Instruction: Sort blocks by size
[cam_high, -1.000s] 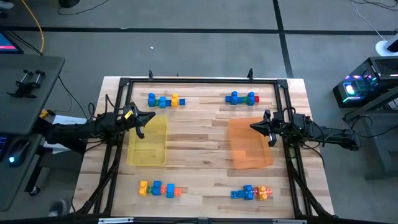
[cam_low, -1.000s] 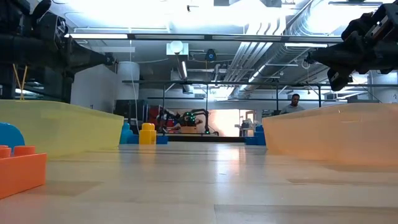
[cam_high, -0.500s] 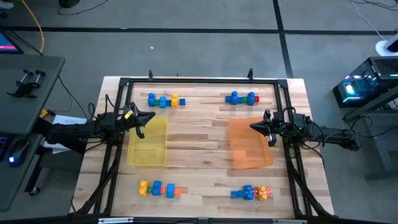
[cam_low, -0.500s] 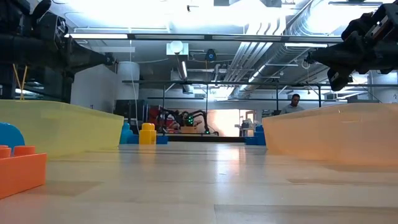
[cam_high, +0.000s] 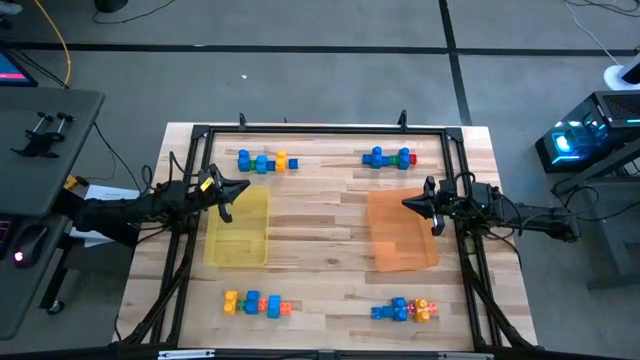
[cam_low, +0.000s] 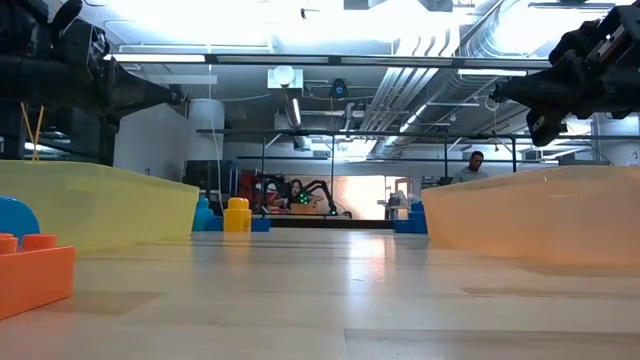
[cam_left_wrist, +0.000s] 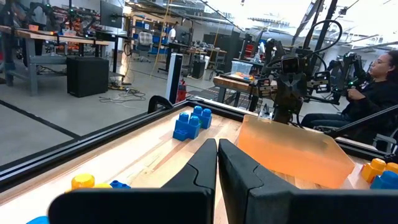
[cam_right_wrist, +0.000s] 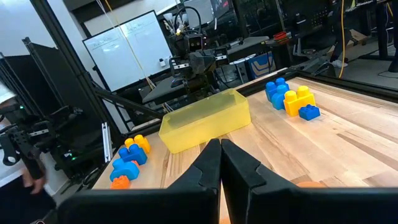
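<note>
Blocks are laid out in four clusters near the corners of the desk (cam_high: 320, 215), none yet sorted into either tray. Using the high view as a clock face: one cluster (cam_high: 266, 161) at about 11 o'clock, one (cam_high: 389, 157) at about 1 o'clock, one (cam_high: 257, 303) at about 7 o'clock, one (cam_high: 404, 310) at about 5 o'clock. Each cluster is strung out along the 9-to-3 line, mixing larger and tiny pieces

Left hand (cam_high: 243, 189) is held over the far end of the yellow tray (cam_high: 238, 228), fingers pressed together, nothing pinched; it points toward 3 o'clock. Right hand (cam_high: 407, 203) is held over the far edge of the orange tray (cam_high: 401, 232), fingers likewise pressed together and empty, pointing toward 9 o'clock. Both trays are seen without blocks inside

Relation judged decisive for the coming move: from the left hand, the 11 o'clock cluster lies just beyond it toward 12–1 o'clock, near; the 7 o'clock cluster lies well apart past the full length of the yellow tray. From the right hand, the 1 o'clock cluster lies near, toward 11–12 o'clock; the 5 o'clock cluster is well apart. The left arm is judged nearer to both left-side clusters, the right arm to both right-side ones

Fingers would need to be spread before any pick, and turned across each cluster's long axis
</note>
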